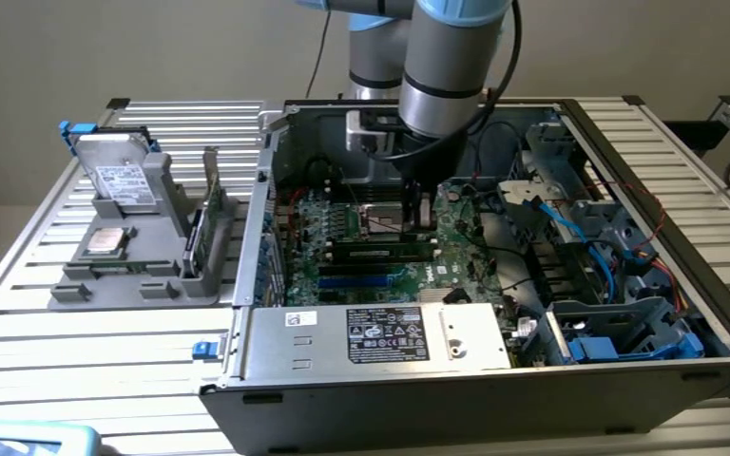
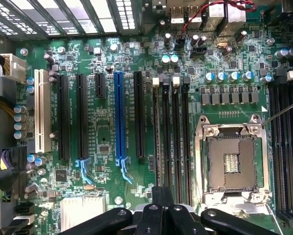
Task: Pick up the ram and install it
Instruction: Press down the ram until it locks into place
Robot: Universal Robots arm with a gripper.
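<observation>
The gripper [image 1: 418,204] [image 2: 162,196] is hanging inside the open computer case [image 1: 467,389], clenched and holding nothing, above the memory slots [image 2: 171,137] of the motherboard [image 2: 107,142]. The ram [image 1: 194,245] is standing on its edge in a memory slot of the motherboard, right by the gripper.

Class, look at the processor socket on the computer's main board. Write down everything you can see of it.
The processor socket is a square, dark recess ringed by a shiny silver metal frame with screws at its corners. It is empty, with a small pale patch of contacts in the middle. It lies flat on the green main board, between two groups of long black memory slots. Nothing rests in it.
</observation>
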